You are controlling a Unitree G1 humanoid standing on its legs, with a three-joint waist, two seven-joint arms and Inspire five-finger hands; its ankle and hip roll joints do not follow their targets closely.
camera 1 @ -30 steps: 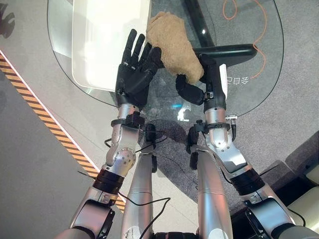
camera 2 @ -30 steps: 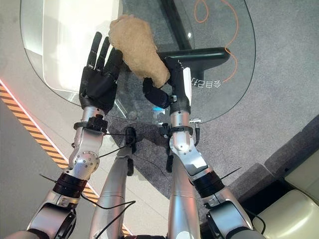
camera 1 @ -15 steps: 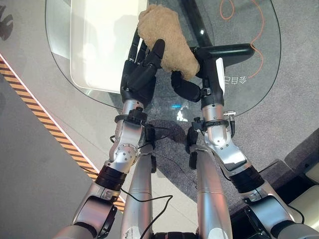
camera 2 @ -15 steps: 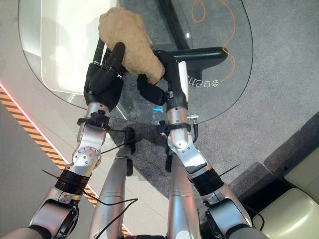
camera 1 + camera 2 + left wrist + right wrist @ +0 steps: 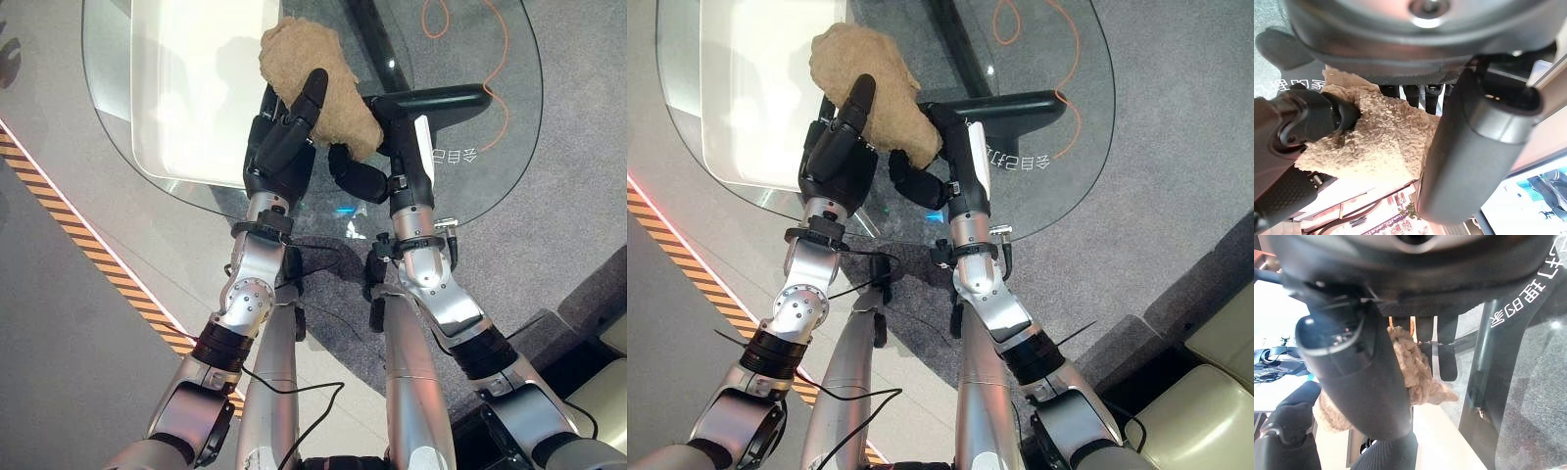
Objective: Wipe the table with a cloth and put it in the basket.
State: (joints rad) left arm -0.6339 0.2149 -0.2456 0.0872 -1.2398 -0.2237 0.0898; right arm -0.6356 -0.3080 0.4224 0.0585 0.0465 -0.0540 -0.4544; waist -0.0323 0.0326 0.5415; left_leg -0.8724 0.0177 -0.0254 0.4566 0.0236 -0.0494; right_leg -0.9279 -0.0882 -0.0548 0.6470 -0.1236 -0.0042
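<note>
From the left eye, the tan cloth (image 5: 318, 83) is held bunched above the glass table (image 5: 490, 117), with the left hand (image 5: 282, 147) and right hand (image 5: 392, 147) both pinching it, thumbs against fingers. Up close, the left wrist is showing its thumb pressing the cloth (the other hand's thumb alongside).

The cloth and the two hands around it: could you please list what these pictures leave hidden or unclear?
- Left hand, eye views: its fingers pass behind the tan cloth, so how far they curl is hidden; its thumb lies on top.
- Right hand, eye views: the cloth covers its fingertips.
- Glass table: its far edge is cut off by the top of both eye views.
- Underside of the cloth: covered by both hands.
</note>
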